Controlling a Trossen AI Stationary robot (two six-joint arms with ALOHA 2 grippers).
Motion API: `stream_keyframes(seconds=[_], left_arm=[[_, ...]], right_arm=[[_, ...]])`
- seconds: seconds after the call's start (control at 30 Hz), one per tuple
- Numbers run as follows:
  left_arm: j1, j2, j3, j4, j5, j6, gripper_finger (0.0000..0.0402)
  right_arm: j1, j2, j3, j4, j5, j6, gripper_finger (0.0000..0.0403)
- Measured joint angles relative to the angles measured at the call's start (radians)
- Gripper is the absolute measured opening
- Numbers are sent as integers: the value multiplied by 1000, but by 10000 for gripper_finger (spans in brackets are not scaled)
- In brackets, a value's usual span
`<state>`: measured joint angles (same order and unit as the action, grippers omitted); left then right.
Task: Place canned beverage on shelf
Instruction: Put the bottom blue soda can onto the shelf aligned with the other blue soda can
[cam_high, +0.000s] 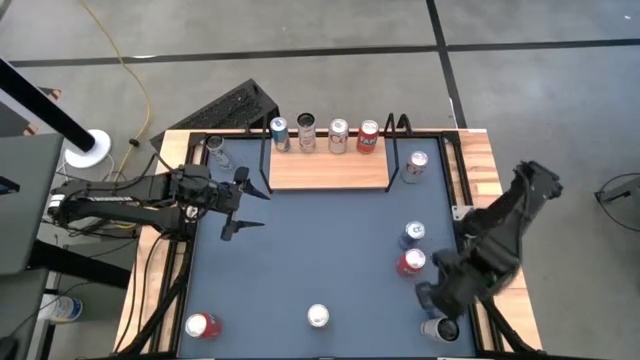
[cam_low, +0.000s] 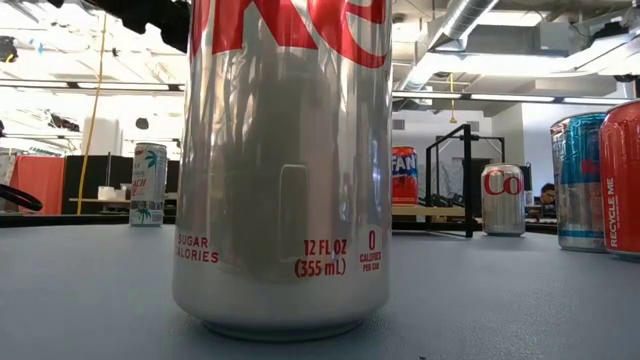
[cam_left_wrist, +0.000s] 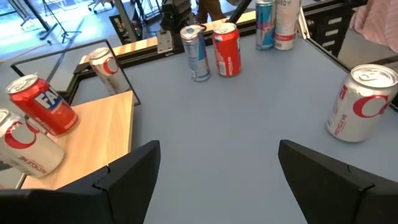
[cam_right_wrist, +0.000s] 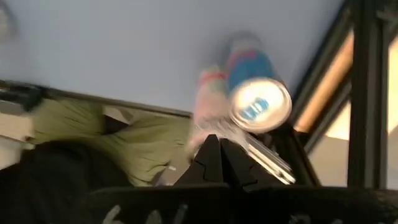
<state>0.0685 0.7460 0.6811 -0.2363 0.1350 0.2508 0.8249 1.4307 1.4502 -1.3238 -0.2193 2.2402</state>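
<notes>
Glossy metal cans, matt light-wood shelf.

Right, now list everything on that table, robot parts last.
table: one, grey-blue top with wooden edges, fills the middle of the high view
shelf: one, light wood in a black frame, far middle of the table
cans on shelf: four, one blue, two silver, one red, in a row along its far edge
cans beside shelf: two, silver-and-red on its right, pale one on its left
cans mid right: two, blue and red, close together
cans near edge: four seen, silver in the middle, red on the left, grey and blue at the right corner
left gripper: one, dark, open, left of the shelf
right gripper: one, dark, shut, near right corner
</notes>
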Motion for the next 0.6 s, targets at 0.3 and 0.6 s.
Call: stream_keyframes(seconds=[0.3, 0.6], left_arm=[[0, 0, 0, 9, 44, 1, 318], [0, 0, 0, 10, 45, -1, 318]], right_arm=[[1, 27, -2, -8, -41, 30, 101], [12, 43, -2, -47, -12, 30, 265]])
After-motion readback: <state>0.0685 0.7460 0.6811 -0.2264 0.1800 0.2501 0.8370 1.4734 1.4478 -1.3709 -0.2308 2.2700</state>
